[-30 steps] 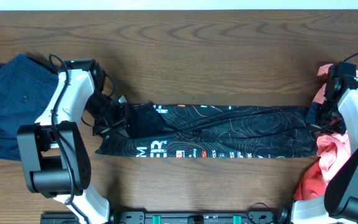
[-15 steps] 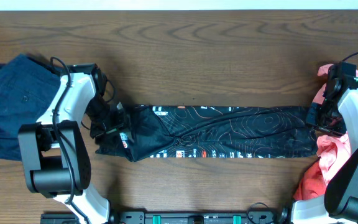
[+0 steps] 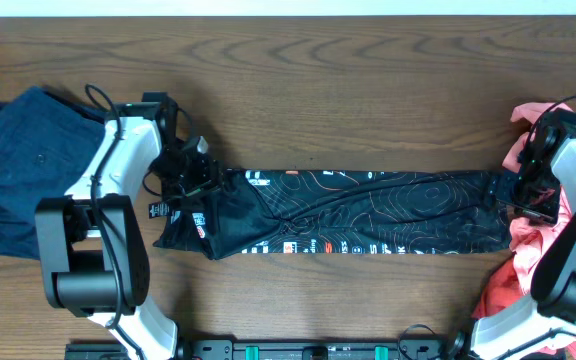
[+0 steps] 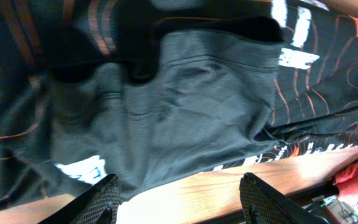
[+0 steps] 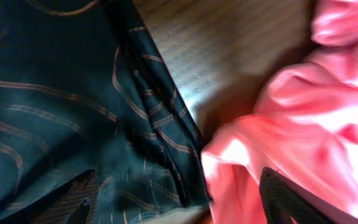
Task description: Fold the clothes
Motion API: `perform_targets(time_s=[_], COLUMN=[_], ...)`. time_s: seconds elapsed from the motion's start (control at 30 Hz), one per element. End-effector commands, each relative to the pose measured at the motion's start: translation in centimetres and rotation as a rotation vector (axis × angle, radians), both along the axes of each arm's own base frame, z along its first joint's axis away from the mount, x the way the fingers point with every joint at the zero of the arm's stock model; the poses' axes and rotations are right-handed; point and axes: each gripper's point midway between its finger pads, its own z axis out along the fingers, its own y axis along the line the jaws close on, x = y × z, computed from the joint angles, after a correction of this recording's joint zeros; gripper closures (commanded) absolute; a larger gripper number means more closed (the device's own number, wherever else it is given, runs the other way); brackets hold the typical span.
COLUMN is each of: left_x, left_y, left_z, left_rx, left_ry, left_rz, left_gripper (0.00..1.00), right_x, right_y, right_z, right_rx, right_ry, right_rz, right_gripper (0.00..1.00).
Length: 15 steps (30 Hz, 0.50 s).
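Black jersey (image 3: pixel 368 215) lies as a long band across the table (image 3: pixel 368 90) middle, axis left-to-right; my left pincer (image 4: pixel 179 194) and right pincer (image 5: pixel 180 196) hang over its opposite ends, jaws apart, empty, the right one nearer.

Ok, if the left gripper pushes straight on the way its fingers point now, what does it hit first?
Most likely the thin black jersey with orange contour lines. The left gripper, fingers apart, points at its dark grey inner side, with the wooden table underneath. How close it already is can't be judged.
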Motion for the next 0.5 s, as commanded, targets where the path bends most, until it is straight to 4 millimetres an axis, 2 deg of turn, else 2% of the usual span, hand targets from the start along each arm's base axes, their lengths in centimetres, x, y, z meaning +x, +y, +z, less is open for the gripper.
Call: perform_targets(time_s=[0.0, 0.13, 0.2, 0.33, 0.47], left_x=[-0.1, -0.1, -0.1, -0.1, -0.1], left_y=[-0.5, -0.5, -0.5, -0.5, -0.5], left_z=[0.1, 0.1, 0.1, 0.1, 0.1], left_rx=[-0.016, -0.016, -0.016, -0.017, -0.016], left_ry=[0.004, 0.004, 0.004, 0.004, 0.003], left_rz=[-0.001, -0.001, 0.0, -0.001, 0.0], left_gripper=[0.37, 0.37, 0.37, 0.37, 0.37], right_x=[0.3, 1.0, 1.0, 0.4, 0.6], right_y=[1.2, 3.1, 3.9, 4.2, 4.0], right_z=[-2.2, -4.1, -4.7, -5.3, -5.1], right_rx=[0.111, 0.238, 0.293, 0.313, 0.3], right_ry=[0.005, -0.011, -0.01, 0.022, 0.013], right_rz=[0.047, 0.09, 0.103, 0.11, 0.112], right_gripper=[0.17, 0.14, 0.17, 0.37, 0.46])
